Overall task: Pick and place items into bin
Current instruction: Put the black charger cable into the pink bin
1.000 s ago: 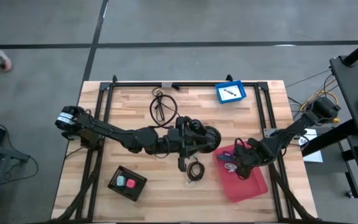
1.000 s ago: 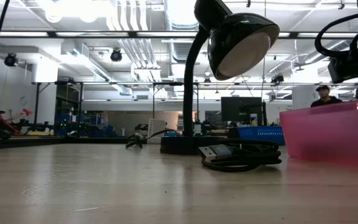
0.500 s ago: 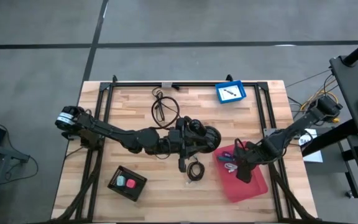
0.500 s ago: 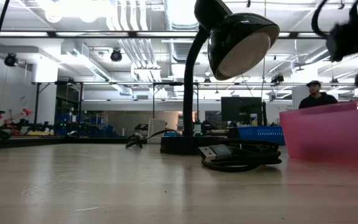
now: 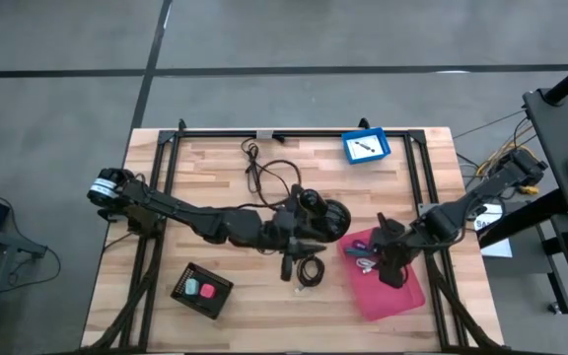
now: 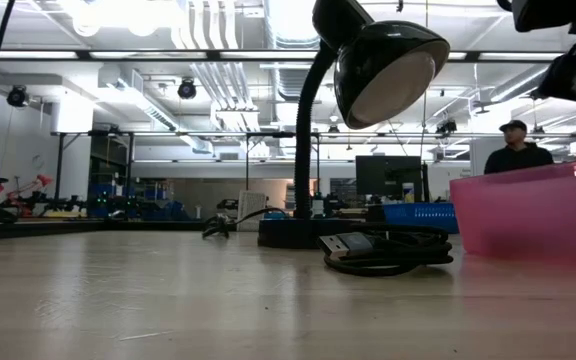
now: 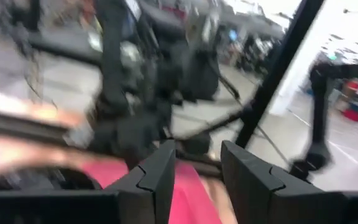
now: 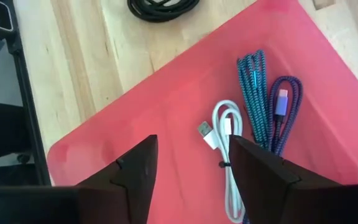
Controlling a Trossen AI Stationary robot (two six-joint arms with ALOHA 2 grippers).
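Three cables (image 8: 253,112) lie in the red bin (image 8: 166,118), my right gripper (image 8: 188,168) above it, fingers spread and empty. Beside the bin, my left gripper (image 5: 286,264) hangs by the coiled black cable (image 5: 310,269); fingers parted, holding nothing I can see.

red bin (image 8: 166,118) on bench, holding white USB cable (image 8: 225,155), teal braided cable (image 8: 253,87), purple braided cable (image 8: 283,106), all folded flat; coiled black cable (image 5: 310,270) lies just outside
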